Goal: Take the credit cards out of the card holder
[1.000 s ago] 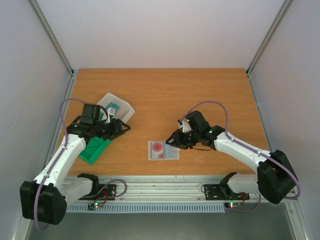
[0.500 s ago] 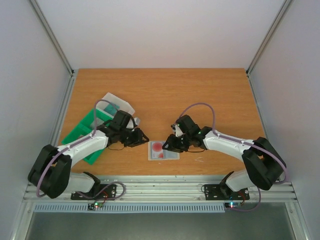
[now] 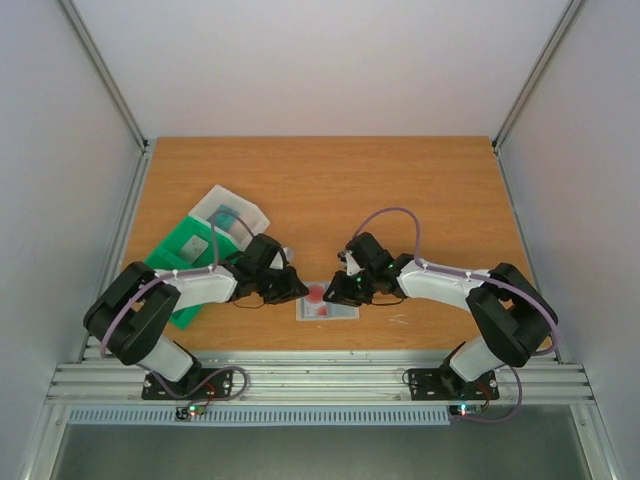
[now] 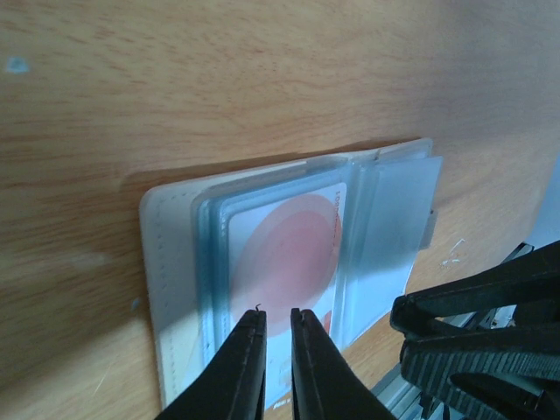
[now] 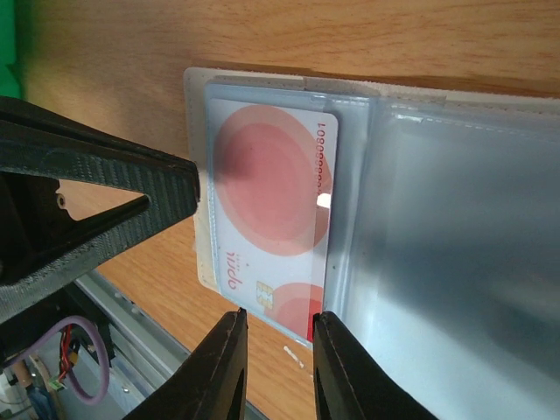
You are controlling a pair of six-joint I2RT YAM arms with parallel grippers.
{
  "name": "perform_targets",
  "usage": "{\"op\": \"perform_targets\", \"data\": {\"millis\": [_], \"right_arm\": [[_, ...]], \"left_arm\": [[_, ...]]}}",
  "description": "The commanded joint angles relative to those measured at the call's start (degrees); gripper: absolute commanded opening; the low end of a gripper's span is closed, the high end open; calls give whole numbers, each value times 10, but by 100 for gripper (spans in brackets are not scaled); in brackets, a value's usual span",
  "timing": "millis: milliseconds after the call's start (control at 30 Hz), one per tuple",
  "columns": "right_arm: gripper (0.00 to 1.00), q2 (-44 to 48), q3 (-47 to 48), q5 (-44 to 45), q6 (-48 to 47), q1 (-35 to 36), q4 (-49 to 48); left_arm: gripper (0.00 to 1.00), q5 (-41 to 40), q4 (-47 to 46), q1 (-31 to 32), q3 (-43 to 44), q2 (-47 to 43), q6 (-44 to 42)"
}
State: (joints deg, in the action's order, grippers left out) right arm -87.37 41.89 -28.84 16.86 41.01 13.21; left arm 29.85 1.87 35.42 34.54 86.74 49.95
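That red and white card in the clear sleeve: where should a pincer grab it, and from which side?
Probably by the long edge of the red and white card nearest the right pincer, coming in low from the card holder's empty side. The card lies flat inside the card holder, so only an edge at the pocket's mouth could be pinched; whether that edge sticks out is unclear.

Glossy translucent plastic card holder (image 5: 367,219) on matt wood table (image 3: 320,180).

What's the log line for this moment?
left gripper: nearly shut, over red card | right gripper: open, at card's edge | card holder: open, flat on table
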Motion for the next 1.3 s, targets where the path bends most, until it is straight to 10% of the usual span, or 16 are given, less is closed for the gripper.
{"op": "perform_targets", "data": {"millis": [0, 1267], "right_arm": [[22, -11, 15, 12, -10, 6, -16], [1, -56, -20, 30, 5, 8, -87]], "left_arm": [[9, 2, -73, 9, -13, 22, 15], [7, -32, -41, 9, -47, 36, 11]]}}
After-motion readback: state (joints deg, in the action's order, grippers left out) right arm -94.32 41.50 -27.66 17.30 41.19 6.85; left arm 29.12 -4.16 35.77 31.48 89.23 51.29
